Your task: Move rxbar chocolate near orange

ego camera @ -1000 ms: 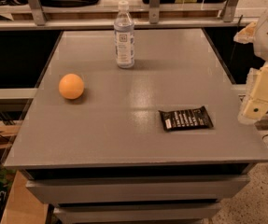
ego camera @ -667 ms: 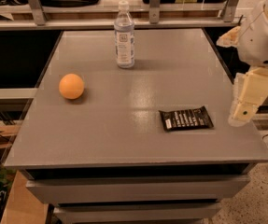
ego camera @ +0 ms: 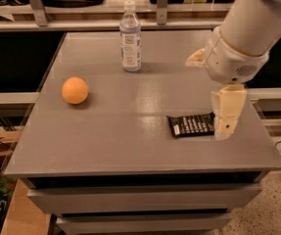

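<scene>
The claw [ego camera: 226, 115] points down in front of the right end of the rxbar chocolate [ego camera: 191, 125], and it is open. The rxbar chocolate lies flat on the front right part of the gray desk [ego camera: 130, 141], well apart from the orange [ego camera: 75, 90] on the left, and a water bottle [ego camera: 130, 38] stands at the back. The desk has drawers [ego camera: 130, 199] under it and dark shelves behind it, and the big white arm [ego camera: 243, 38] slants down from the top right corner.
</scene>
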`<state>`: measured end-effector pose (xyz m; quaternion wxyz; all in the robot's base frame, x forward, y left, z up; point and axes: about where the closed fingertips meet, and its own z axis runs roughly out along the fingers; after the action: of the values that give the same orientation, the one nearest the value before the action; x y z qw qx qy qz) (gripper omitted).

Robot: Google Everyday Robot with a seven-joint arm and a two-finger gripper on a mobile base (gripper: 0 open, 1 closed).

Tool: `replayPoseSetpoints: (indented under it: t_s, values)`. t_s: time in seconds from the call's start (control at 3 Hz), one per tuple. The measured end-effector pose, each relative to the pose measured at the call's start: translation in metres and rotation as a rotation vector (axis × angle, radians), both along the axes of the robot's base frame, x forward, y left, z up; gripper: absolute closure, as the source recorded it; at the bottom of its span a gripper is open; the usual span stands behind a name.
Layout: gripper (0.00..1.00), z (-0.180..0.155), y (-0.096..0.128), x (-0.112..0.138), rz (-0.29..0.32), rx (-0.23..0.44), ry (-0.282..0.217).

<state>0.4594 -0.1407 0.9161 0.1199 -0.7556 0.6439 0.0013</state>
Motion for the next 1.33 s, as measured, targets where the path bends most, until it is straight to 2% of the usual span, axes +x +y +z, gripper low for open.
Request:
replayPoseSetpoints:
  t_s: [0.33, 0.67, 1.33]
  values:
    - [0.00, -0.029, 0.011, 0.010, 0.053, -0.041, 0.043]
    - [0.00, -0.059, 0.010, 0.018, 0.053, -0.092, 0.070]
    - [0.00, -0.099, -0.011, 0.026, -0.017, -0.155, 0.099]
